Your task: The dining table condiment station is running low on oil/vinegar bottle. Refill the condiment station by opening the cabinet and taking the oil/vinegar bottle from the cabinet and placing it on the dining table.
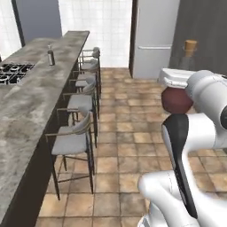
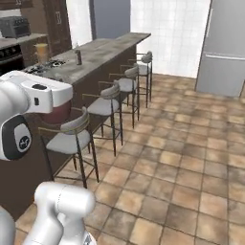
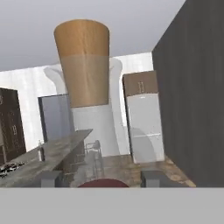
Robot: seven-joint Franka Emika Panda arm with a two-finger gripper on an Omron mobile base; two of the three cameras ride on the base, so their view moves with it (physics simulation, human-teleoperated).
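My gripper (image 3: 103, 178) is shut on the oil/vinegar bottle (image 3: 83, 65), which stands upright in it. The bottle's tan cork and clear neck rise up the hand view, and its dark-red body (image 1: 176, 100) sits below the white hand. In the right base view the red body (image 2: 57, 115) shows under the hand, with the cork (image 2: 42, 51) above. The dining table (image 1: 40, 88), a long island with a marbled stone top (image 2: 103, 48), lies to the left of the held bottle, apart from it. Dark brown cabinet doors (image 2: 57, 19) stand far left; I cannot tell if they are the cabinet.
Several grey stools (image 1: 73, 142) line the island's near side. A small shaker (image 1: 51, 56) and a cooktop (image 1: 13, 73) are on the island top. A steel fridge (image 1: 153, 40) stands ahead, a dark wall (image 3: 192, 96) to the right. Tiled floor (image 2: 182, 158) lies between.
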